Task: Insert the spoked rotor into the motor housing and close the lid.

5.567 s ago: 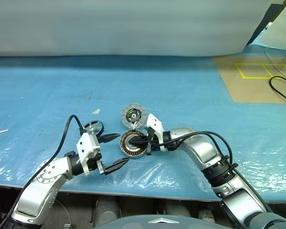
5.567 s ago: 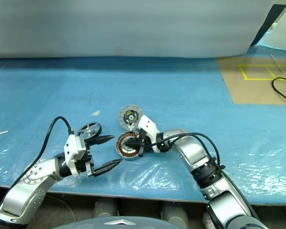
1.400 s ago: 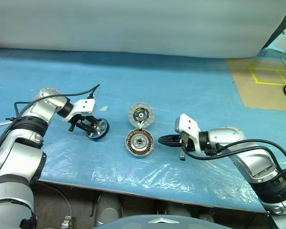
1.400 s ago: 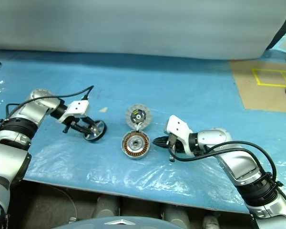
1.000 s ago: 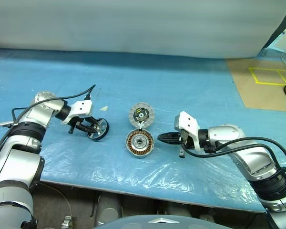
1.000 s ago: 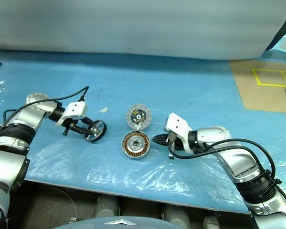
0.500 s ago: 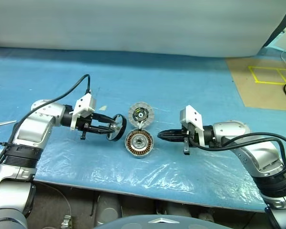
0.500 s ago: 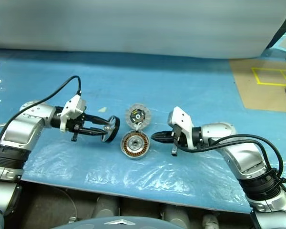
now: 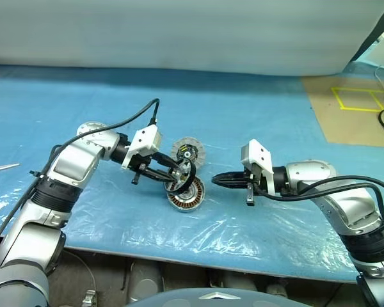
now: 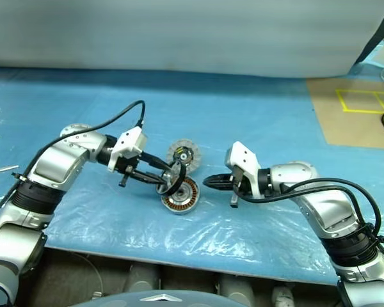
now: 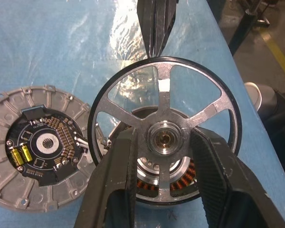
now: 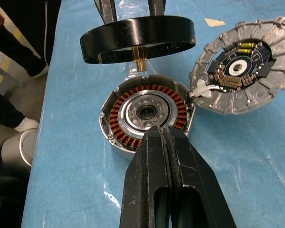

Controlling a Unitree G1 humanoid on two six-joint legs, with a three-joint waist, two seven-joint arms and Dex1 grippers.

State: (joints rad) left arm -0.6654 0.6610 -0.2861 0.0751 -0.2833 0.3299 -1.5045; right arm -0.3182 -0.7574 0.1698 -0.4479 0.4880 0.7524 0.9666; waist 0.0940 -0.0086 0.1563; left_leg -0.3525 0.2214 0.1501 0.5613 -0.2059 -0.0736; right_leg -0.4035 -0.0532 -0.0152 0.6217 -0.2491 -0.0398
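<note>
Spoked rotor is gripped by the left gripper: two black fingers are clamped on either side of the central hub, rim and spokes left free. In the right wrist view the rotor is seen edge-on as a dark band with a brass shaft stub pointing down, held clear above the motor housing, not touching it. The shaft tip is slightly off the housing's centre bore.

In the left eye view the motor housing sits on the blue plastic-covered table, with the rotor at roughly 11 o'clock from it, overlapping its top edge. Copper windings and silver hub are exposed, nothing seated inside.

The lid lies flat on the table at 12 o'clock from the housing, just beside it, circuit-board face with white-silver segments up. In the right wrist view its rim appears to touch the housing wall; contact cannot be confirmed.

Right gripper is clenched shut, nothing held, its tip hovering at 3 o'clock from the housing, pointed at it, a small gap left.
</note>
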